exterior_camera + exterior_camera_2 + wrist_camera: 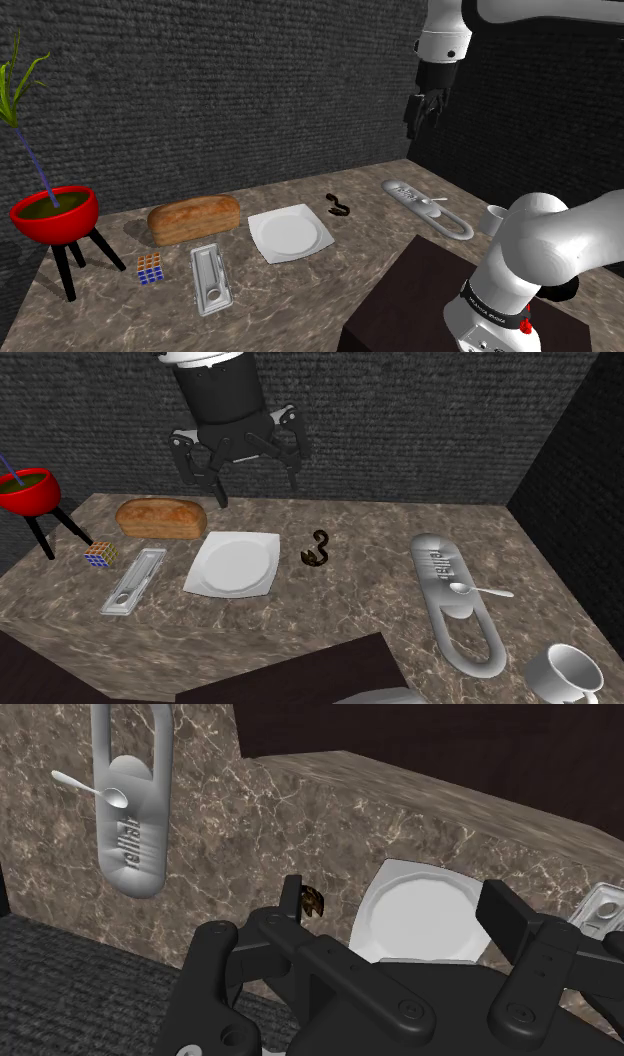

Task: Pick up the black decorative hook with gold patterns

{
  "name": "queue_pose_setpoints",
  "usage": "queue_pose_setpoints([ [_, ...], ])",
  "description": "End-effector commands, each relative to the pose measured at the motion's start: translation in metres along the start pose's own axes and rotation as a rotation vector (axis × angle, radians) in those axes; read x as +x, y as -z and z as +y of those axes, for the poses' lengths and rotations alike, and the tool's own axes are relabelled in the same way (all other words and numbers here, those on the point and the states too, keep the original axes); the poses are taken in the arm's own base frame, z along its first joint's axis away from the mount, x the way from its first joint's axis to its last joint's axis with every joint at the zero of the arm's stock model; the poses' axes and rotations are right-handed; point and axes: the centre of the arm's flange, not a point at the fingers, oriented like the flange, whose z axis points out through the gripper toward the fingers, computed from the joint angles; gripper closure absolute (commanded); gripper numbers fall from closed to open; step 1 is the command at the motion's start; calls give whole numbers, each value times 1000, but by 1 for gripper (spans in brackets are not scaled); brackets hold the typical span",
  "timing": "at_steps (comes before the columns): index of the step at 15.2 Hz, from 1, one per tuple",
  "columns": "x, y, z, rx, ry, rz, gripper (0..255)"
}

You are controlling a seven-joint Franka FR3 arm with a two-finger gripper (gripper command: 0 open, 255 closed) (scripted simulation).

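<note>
The hand [424, 118] is hanging high above the far side of the bench [350, 255], close to the dark wall, with its two black fingers [505, 909] standing wide apart and clasping nothing. Far below it, the small black hook [312, 902] with brownish-gold marks is lying curled on the marbled bench top, showing in the wrist view just past one fingertip but well apart from it. Right beside the hook, and sitting under the gap between the fingers, a white square plate [420, 919] is lying flat. Farther from the hand, on the hook's side away from the plate, a long grey tray [455, 597] is resting with a spoon [470, 590] across it, and a white mug [565, 674] is standing beyond the tray's end. Out on the plate's other side a brown loaf [160, 517], a small grey tray [133, 582] and a coloured cube [98, 554] are lying, and farthest from the hand a red bowl [55, 215] on black legs is holding a green plant
</note>
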Motion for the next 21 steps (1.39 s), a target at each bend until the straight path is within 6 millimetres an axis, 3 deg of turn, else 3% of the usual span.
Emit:
queue_pose_setpoints([
  [1, 0, 0, 0, 0, 0, 0, 0],
  [21, 176, -201, 55, 66, -120, -70, 0],
])
